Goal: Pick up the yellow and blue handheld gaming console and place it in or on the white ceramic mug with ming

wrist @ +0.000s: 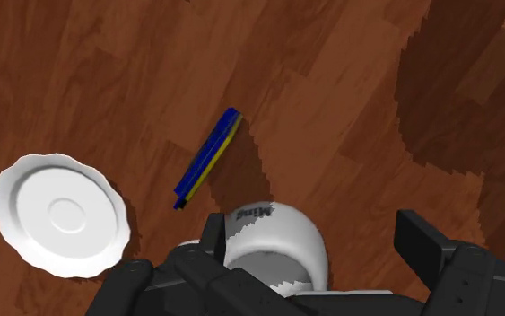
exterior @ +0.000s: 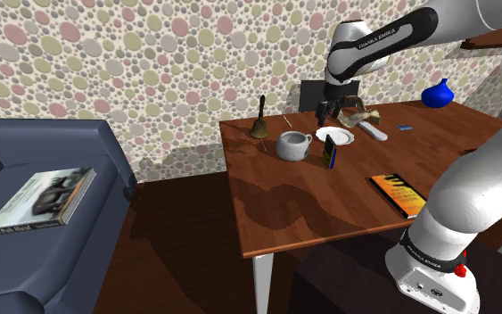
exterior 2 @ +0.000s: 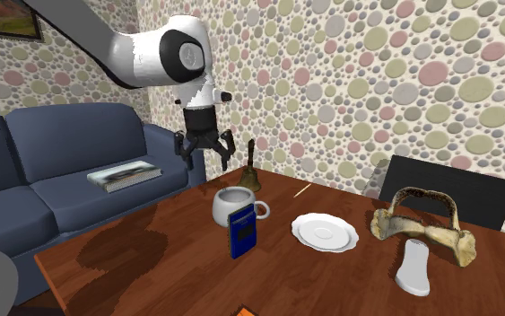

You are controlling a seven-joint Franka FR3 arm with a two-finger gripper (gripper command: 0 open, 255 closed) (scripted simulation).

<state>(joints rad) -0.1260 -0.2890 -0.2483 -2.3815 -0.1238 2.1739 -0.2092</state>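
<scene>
The yellow and blue console (wrist: 208, 157) stands on its long edge on the wooden table, right beside the white mug (wrist: 273, 238) marked "Ming". In the shoulder view the console (exterior: 330, 149) is to the right of the mug (exterior: 292, 145); in the second exterior view the console (exterior 2: 242, 231) stands in front of the mug (exterior 2: 234, 206). My gripper (wrist: 317, 235) hangs open and empty well above the table, roughly over the mug. It also shows from the shoulder (exterior: 329, 111) and from across the table (exterior 2: 204, 151).
A white plate (exterior 2: 325, 232) lies close to the console. A brass bell (exterior 2: 251, 171) stands behind the mug. A bone-coloured jaw-like piece (exterior 2: 425, 220), a white object (exterior 2: 414, 267), an orange book (exterior: 399, 194) and a blue vase (exterior: 438, 93) share the table. A blue sofa (exterior: 26, 152) holds a book.
</scene>
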